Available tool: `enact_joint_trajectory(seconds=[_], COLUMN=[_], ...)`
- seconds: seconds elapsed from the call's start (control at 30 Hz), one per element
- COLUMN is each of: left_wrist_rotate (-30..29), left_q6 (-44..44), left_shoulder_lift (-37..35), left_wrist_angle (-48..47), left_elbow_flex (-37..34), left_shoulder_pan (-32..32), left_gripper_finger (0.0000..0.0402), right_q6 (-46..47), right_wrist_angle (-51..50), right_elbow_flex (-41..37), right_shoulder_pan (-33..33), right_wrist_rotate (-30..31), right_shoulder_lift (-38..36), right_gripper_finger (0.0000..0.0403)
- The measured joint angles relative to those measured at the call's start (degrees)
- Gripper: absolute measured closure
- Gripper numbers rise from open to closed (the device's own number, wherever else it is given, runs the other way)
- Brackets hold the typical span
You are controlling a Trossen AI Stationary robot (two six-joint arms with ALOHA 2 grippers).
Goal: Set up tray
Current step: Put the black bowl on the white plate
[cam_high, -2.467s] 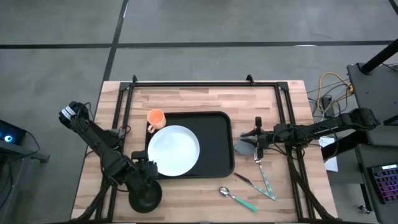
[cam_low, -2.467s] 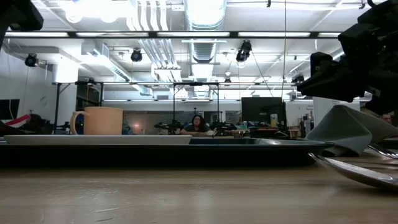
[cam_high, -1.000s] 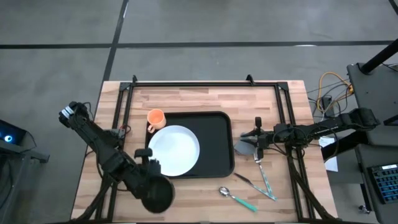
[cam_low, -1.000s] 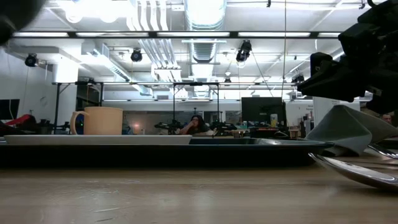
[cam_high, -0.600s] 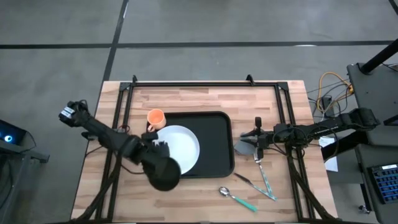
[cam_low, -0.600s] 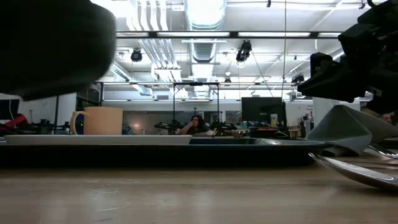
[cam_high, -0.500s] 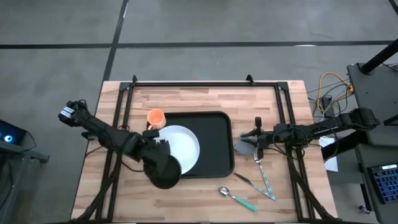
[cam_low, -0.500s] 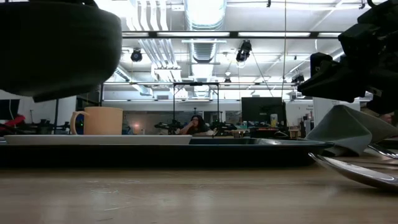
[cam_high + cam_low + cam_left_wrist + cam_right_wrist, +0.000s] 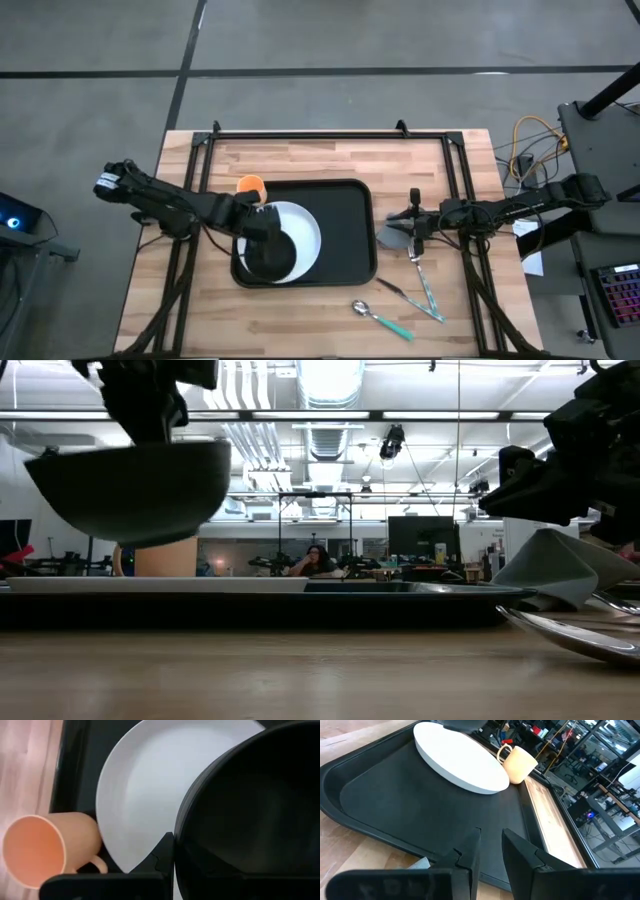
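the left gripper (image 9: 252, 222) is clamped on the rim of a black bowl (image 9: 266, 255) and holds it in the air over the plate (image 9: 298, 235); in the low view the bowl hangs clear above the tray (image 9: 400, 600). the tray (image 9: 350, 225) lies flat mid-table, with the white plate on its left half and the orange mug (image 9: 249, 185) upright at the tray's far left corner, just beside the plate. so, as i judge it, plate and mug are in place, the bowl is about to be set down, and the rest is not yet done. right of the tray, on bare wood, sits a folded grey napkin (image 9: 391, 237); the right gripper (image 9: 412, 228) is at it, its fingers only a narrow gap apart, and i cannot tell if they pinch it. nearer the front edge lie a fork (image 9: 427, 285), a knife (image 9: 398, 291) and a spoon (image 9: 378, 317), well apart from the tray.

the table (image 9: 320, 160) is pale butcher-block inside a black frame. beyond it is a workshop with ceiling ducts, monitors and a seated person (image 9: 317, 560) far off.
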Motion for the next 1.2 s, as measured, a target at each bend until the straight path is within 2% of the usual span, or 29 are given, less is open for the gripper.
enact_joint_trajectory(seconds=[0.23, 0.43, 0.7, 0.9, 1.2], left_wrist_rotate=[0.5, 5.6, 5.5, 5.5, 5.5], left_q6=[2.5, 5.3, 5.3, 8.7, 8.9], left_shoulder_lift=[0.0, 0.0, 0.0, 0.0, 0.0], left_wrist_angle=[2.9, 9.0, 10.3, 11.6, 11.6], left_elbow_flex=[-3.2, -6.7, -9.3, -9.3, -9.3], left_shoulder_pan=[4.2, 6.1, 8.3, 10.0, 11.1], left_gripper_finger=[0.0401, 0.0401, 0.0401, 0.0397, 0.0385], right_q6=[0.0, 0.2, 0.2, 0.2, 0.2], right_wrist_angle=[-0.4, -0.4, -0.4, -0.4, -0.4], right_elbow_flex=[0.0, 0.0, 0.0, 0.0, 0.0], right_shoulder_pan=[0.0, 0.0, 0.0, 0.0, 0.0], right_wrist_rotate=[0.0, 0.0, 0.0, 0.0, 0.0], right_shoulder_lift=[0.0, 0.0, 0.0, 0.0, 0.0], right_gripper_finger=[0.0335, 0.0335, 0.0335, 0.0335, 0.0335])
